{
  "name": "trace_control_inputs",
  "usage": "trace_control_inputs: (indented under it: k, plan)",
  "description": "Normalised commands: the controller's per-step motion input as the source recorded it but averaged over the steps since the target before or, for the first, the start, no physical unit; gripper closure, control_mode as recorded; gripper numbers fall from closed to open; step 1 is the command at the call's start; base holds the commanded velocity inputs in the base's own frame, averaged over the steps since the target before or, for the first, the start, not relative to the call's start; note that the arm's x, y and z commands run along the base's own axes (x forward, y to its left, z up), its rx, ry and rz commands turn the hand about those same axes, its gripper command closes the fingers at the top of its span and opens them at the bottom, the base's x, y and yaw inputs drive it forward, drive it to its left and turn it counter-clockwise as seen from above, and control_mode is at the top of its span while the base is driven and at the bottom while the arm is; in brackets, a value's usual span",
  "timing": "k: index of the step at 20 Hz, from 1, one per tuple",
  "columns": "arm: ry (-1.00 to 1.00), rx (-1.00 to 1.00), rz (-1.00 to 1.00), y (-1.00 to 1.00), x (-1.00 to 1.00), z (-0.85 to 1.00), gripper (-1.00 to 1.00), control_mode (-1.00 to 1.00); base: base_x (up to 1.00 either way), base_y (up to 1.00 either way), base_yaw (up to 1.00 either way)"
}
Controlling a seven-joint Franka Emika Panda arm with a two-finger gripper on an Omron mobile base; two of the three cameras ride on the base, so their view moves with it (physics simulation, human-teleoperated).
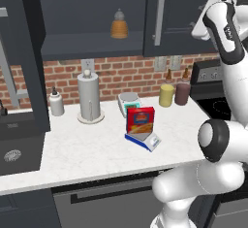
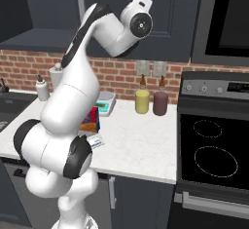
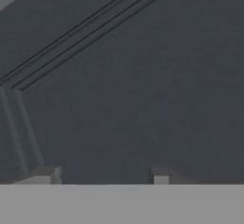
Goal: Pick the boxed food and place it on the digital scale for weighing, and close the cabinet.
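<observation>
The red boxed food (image 1: 140,120) stands upright on the blue digital scale (image 1: 145,140) in the middle of the counter; behind my arm, the boxed food (image 2: 92,118) and the scale's front (image 2: 97,142) peek out. The dark cabinet (image 1: 189,13) hangs above. Its left door (image 1: 30,57) is swung open, baring a shelf with an amber bottle (image 1: 119,25). My arm is raised high at the closed right door, far from the box. My gripper (image 3: 102,175) faces the cabinet (image 3: 143,75) panel close up, its fingertips (image 3: 45,174) apart with nothing between them.
On the counter stand a paper towel roll (image 1: 89,98), a white scale with green front (image 1: 129,103), a yellow bottle (image 1: 166,95), a brown bottle (image 1: 182,93) and a small white bottle (image 1: 56,103). A sink (image 1: 14,147) lies left, a stove (image 2: 214,150) right.
</observation>
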Motion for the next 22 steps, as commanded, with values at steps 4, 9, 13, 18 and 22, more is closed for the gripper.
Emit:
trace_control_inputs:
  k: [4,9,13,18,22]
  plan:
    - [0.0,0.0,0.0,0.0,0.56,-0.29,-1.0,-1.0,0.0,0.0,0.0]
    - [-0.05,0.0,0.0,0.21,-0.48,-0.63,-1.0,-1.0,0.0,0.0,0.0]
    - [-0.19,-0.06,0.0,0.86,-1.0,-1.0,-1.0,-1.0,0.0,0.0,0.0]
    - [-0.17,-0.01,0.0,0.58,-1.0,-0.44,-1.0,-1.0,0.0,0.0,0.0]
    - [-0.2,0.0,0.0,0.26,-0.93,0.0,-1.0,-1.0,0.0,0.0,0.0]
